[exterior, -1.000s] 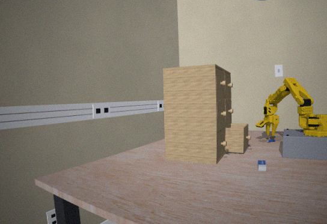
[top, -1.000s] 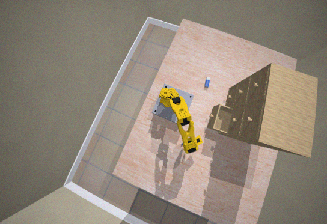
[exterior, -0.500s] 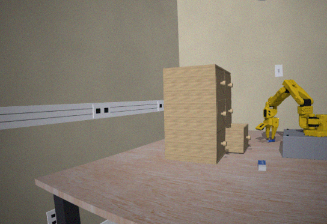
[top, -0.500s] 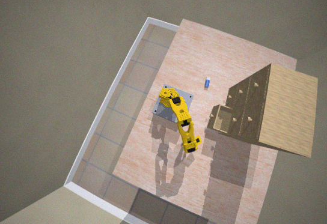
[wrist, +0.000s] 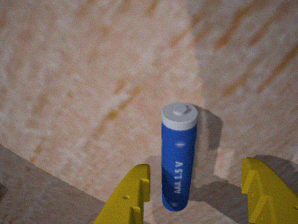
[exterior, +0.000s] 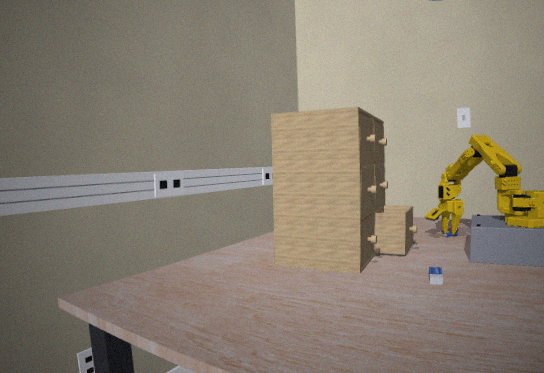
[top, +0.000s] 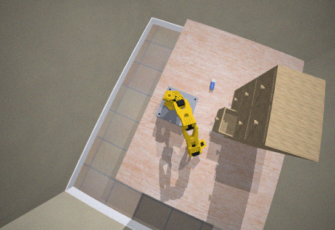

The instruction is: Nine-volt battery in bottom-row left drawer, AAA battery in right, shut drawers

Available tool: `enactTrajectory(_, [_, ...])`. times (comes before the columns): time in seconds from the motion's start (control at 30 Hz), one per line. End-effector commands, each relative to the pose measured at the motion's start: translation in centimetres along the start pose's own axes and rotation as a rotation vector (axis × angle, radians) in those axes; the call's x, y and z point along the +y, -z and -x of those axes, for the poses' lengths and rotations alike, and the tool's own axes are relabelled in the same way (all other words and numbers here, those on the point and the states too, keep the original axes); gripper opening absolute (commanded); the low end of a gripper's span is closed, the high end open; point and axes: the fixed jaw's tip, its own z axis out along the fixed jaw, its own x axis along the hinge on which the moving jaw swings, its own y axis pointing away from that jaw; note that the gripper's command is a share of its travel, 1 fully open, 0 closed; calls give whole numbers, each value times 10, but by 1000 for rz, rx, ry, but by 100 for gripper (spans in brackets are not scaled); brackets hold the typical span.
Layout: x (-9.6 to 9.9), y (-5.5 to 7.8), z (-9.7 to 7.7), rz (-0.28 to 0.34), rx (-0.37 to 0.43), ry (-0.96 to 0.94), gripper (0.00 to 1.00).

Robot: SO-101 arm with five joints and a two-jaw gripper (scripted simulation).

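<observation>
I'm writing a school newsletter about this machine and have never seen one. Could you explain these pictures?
The machine is a small yellow robot arm with a two-fingered gripper. The first picture looks down from above, the second looks across the table from the side, and the third looks from the arm's wrist past its fingers. On the table are a blue AAA battery, a blue-and-white eraser and a wooden chest with its bottom right drawer pulled out. Nothing is held: the fingers stand apart around the AAA battery.
</observation>
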Motion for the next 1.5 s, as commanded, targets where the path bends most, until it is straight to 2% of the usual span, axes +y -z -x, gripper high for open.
enactTrajectory(0.0, [0,-3,0,1,-1,0,19])
enactTrajectory(1.27, [1,-8,0,1,-1,0,19])
enactTrajectory(1.47, [1,-8,0,1,-1,0,16])
